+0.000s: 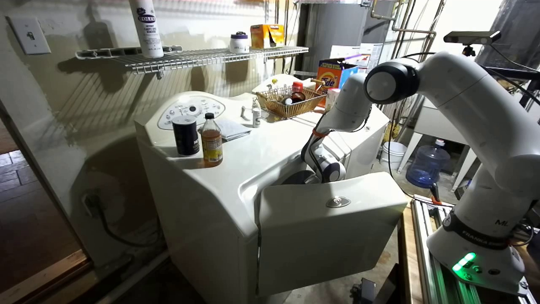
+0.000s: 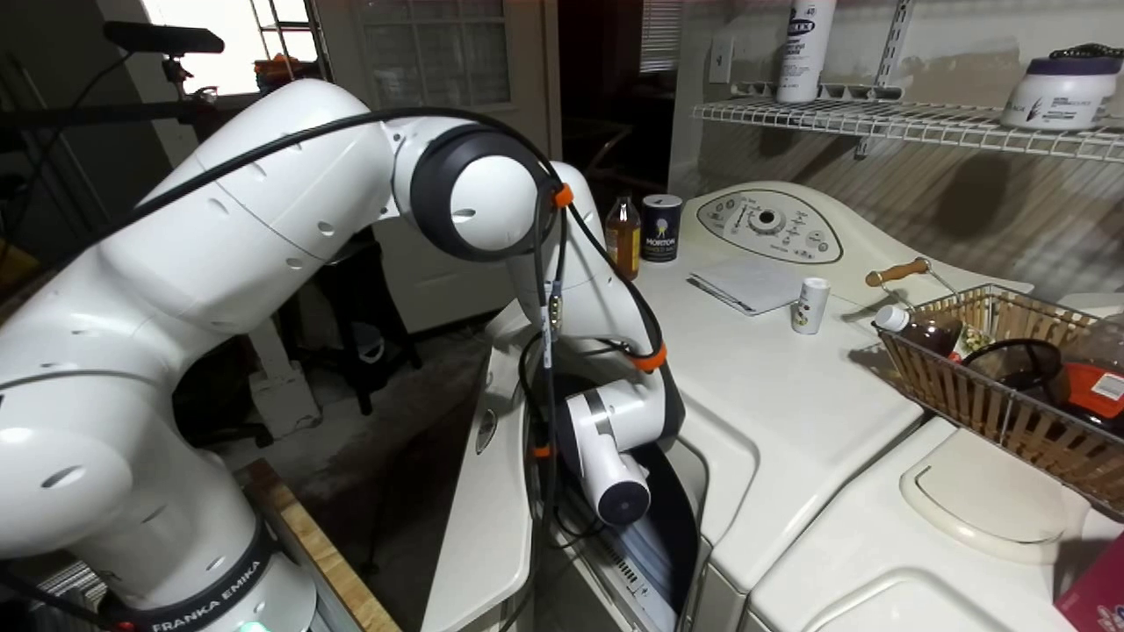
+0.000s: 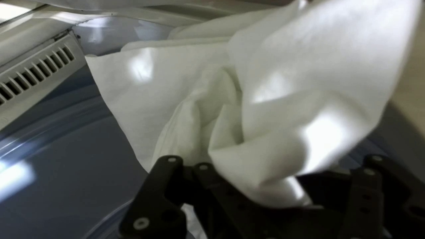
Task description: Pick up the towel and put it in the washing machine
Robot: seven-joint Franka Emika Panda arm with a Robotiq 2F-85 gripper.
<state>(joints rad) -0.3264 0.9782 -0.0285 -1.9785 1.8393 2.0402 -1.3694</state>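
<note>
Loosely bunched white towel [image 3: 262, 99]; glare-spotted folds.

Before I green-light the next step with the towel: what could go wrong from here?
1. The towel is bunched across the gripper in the wrist view, hiding its grip; a fold may catch and come back out with it.
2. The arm's wrist sits between the open door and the machine, so it might bump either on withdrawal.
3. The cables appear to hang near the door's edge and could snag.
</note>
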